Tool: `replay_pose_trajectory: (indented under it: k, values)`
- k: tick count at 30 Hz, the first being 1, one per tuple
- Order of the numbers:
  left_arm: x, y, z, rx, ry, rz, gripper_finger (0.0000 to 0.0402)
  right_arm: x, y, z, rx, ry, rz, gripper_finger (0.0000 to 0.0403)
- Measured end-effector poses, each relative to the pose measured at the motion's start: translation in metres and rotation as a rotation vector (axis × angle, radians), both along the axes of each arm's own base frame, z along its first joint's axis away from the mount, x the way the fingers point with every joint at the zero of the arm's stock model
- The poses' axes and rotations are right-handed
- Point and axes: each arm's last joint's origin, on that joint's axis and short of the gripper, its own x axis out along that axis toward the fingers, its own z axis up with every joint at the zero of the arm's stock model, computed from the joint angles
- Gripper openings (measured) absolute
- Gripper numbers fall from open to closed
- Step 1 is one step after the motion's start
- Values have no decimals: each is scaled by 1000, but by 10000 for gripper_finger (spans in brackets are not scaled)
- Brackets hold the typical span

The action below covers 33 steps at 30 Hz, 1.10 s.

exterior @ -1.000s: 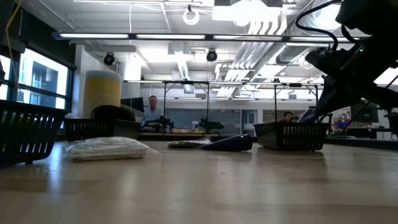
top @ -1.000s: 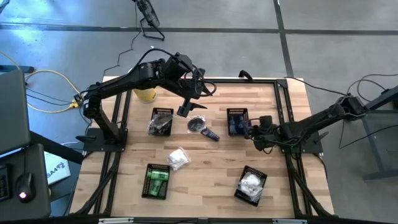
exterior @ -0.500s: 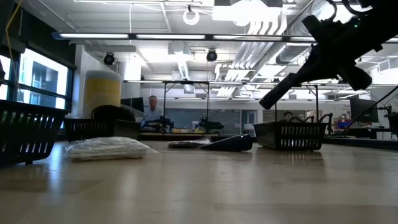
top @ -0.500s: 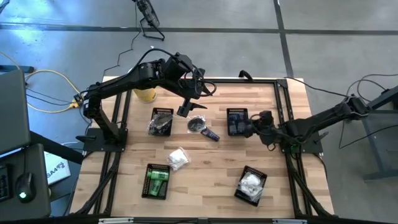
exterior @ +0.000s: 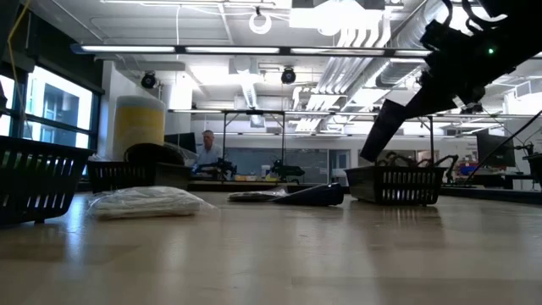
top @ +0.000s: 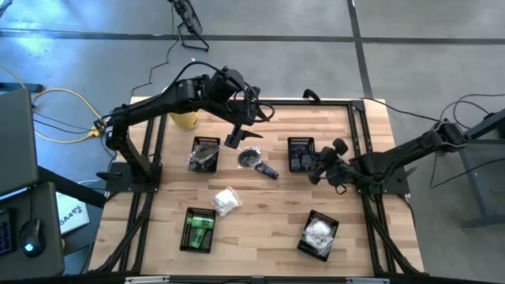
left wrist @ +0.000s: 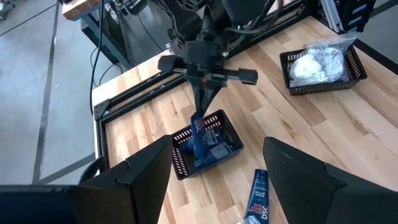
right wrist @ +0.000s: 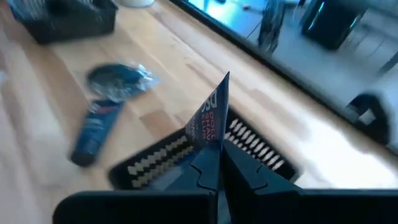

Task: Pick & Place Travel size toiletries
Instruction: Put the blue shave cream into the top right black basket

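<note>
My right gripper point(top: 316, 169) hovers over the black mesh basket point(top: 301, 154) of dark blue tubes at the table's right middle, shut on one dark blue tube point(left wrist: 198, 138). The same tube point(right wrist: 211, 115) sticks out past the fingers in the right wrist view. My left gripper point(top: 233, 141) hangs open high above a silvery-clear packet point(top: 251, 157) that lies flat on the wood. Beside the packet another dark blue tube point(top: 268, 170) lies on the table. A white packet point(top: 226, 201) lies loose near the middle. My right gripper pinches the dark blue tube by its upper end point(left wrist: 199, 118) between its two fingers. The fingers slant down from the table's right side. The tube hangs below them, its lower end point(left wrist: 199, 160) just above the basket's rim.
A basket of silvery packets point(top: 204, 154) stands left of middle. A basket of green bottles point(top: 198, 229) is at the near left and one of white packets point(top: 319, 234) at the near right. A yellow canister point(top: 185, 120) stands at the far left. A black frame point(top: 359, 150) rims the table.
My right gripper has rolled about its own axis and tipped, rising a little over the tube basket and shifting slightly toward the table's left, still shut.
</note>
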Motion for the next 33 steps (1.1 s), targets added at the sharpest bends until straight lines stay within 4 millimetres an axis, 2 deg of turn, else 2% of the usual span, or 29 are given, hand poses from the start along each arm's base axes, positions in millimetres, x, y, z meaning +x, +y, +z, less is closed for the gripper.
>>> replay_pose_trajectory:
  k: [7,19,27,33]
  values:
    - [0,0,0,-4,0,1,245,4,-3,-4,-240,177,42,3]
    - [0,0,0,-6,1,4,245,18,-19,-26,-373,440,57,3]
    - [0,0,0,-4,2,6,245,25,-16,-25,-269,359,107,18]
    - [0,0,0,-3,2,5,245,28,-16,-17,-287,379,115,68]
